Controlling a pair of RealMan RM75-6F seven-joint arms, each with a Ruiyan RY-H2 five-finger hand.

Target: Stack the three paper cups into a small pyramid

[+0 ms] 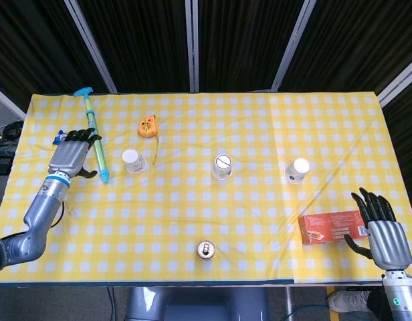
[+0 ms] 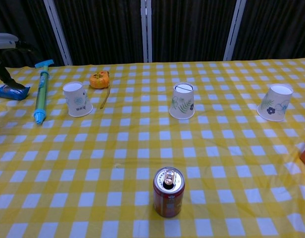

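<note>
Head view: our left hand (image 1: 73, 158) hangs over the table's left end, fingers spread, holding nothing. The blue syringe toy (image 1: 95, 138) lies just right of it, and the left cup (image 1: 133, 161) stands a little further right, upside down. The middle cup (image 1: 222, 166) and right cup (image 1: 297, 170) follow in the same row, each well apart from the next. The orange tape measure (image 1: 148, 126) sits just beyond the left cup. Our right hand (image 1: 381, 227) waits at the near right corner, fingers apart and empty, just right of the red box (image 1: 332, 227). The right cup is ahead of it and to its left.

Chest view: only a sliver of the left hand (image 2: 4, 47) shows at the top left edge, so we cannot read the fingers here. The blue packet (image 2: 11, 91) lies right below it. The soda can (image 2: 168, 191) stands near us, well short of the cup row.

Judgement: nothing is stacked yet, and the step is reaching for the left cup. We should pass over the syringe toy rather than sweep it, wrap the cup wall lightly so the paper does not crush, and set it down touching the middle cup as the base.
</note>
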